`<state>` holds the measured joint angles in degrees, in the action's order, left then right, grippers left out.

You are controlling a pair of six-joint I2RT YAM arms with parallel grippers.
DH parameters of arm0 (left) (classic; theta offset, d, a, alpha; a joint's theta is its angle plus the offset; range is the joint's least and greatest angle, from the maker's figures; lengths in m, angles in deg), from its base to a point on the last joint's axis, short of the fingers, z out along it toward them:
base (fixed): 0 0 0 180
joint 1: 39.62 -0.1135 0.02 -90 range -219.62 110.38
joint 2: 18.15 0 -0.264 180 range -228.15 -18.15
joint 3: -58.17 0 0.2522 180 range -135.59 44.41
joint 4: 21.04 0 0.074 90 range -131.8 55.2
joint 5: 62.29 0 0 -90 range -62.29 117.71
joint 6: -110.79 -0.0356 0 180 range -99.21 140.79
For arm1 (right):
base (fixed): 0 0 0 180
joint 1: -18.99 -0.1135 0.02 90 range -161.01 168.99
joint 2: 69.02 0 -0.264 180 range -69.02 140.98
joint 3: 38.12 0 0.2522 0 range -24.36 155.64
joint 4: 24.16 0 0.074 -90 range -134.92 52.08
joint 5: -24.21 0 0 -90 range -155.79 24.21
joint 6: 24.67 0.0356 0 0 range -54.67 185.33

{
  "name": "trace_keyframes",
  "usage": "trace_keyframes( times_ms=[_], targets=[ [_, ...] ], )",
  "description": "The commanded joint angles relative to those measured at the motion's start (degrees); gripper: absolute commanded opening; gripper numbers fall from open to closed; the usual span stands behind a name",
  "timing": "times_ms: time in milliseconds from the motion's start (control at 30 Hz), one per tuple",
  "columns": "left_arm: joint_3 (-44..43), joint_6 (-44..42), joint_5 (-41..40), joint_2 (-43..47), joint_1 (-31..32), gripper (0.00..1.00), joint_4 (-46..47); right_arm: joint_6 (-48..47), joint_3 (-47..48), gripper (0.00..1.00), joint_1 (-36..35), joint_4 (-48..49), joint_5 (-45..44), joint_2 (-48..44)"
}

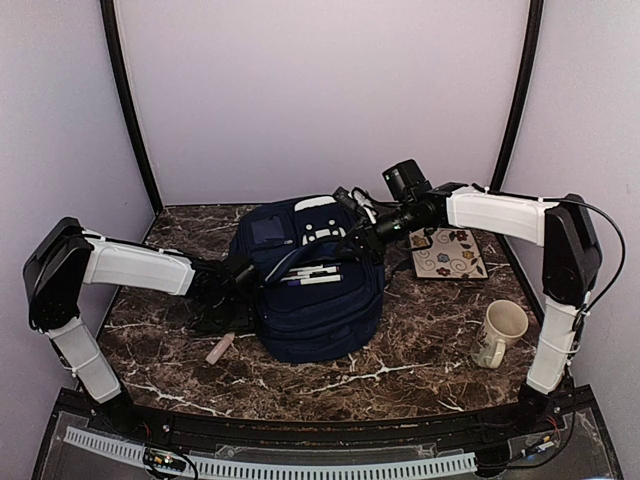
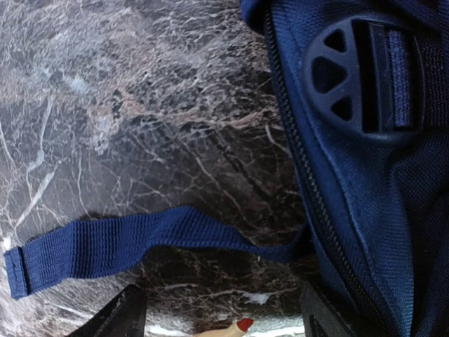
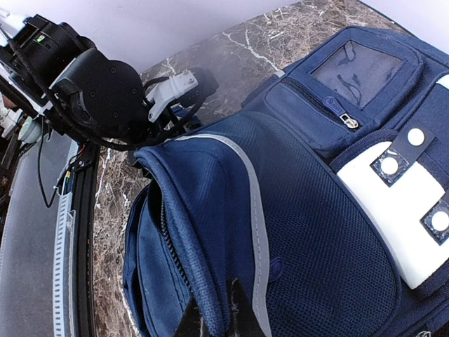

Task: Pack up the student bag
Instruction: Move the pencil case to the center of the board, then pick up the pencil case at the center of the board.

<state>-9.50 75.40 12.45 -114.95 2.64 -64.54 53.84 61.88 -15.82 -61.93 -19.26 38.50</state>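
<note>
the student bag (image 1: 318, 310) is mid table (image 1: 420, 350) nearer the far edge, right gripper (image 3: 214, 314) clamped on its mesh flap, left gripper (image 2: 224, 319) wide open and empty by the loose strap (image 2: 126, 246), and I reckon that thin pinch could slip and let the mouth flop shut

You see soft, even light from above in the top view; the pale walls (image 1: 320, 90) look bright and the student bag (image 1: 310, 300) casts only a faint shadow. Your left wrist view is dimmer. Your right wrist view bends at the edges, and its top edge glows white.
</note>
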Motion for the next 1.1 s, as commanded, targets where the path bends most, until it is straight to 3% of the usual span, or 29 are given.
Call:
trace_keyframes(
  times_ms=[0,200,400,533,700,1067],
  targets=[
    [-2.4,-3.2,-0.7,0.1,-0.7,0.79,-1.3,0.8,1.0,0.0,-0.2,1.7,3.8,0.2],
    [-3.9,-11.8,0.0,5.6,-0.6,0.78,-9.8,0.7,1.2,0.0,0.0,1.5,4.1,0.5],
    [0.7,-22.7,3.9,13.4,-0.8,0.8,-10.5,0.7,1.2,0.0,0.0,1.5,4.6,0.9],
    [2.1,-28.4,9.1,15.3,-0.8,0.72,-9.8,1.0,1.3,0.0,-0.1,1.7,5.0,1.1],
    [0.7,-33.1,11.7,12.6,-3.2,0.61,-13.2,1.4,1.2,0.0,-0.1,1.9,5.4,1.2],
    [-0.2,-34.1,12.6,6.6,-3.5,0.56,-13.2,1.4,1.0,0.0,0.0,2.1,5.3,1.1]
  ],
)
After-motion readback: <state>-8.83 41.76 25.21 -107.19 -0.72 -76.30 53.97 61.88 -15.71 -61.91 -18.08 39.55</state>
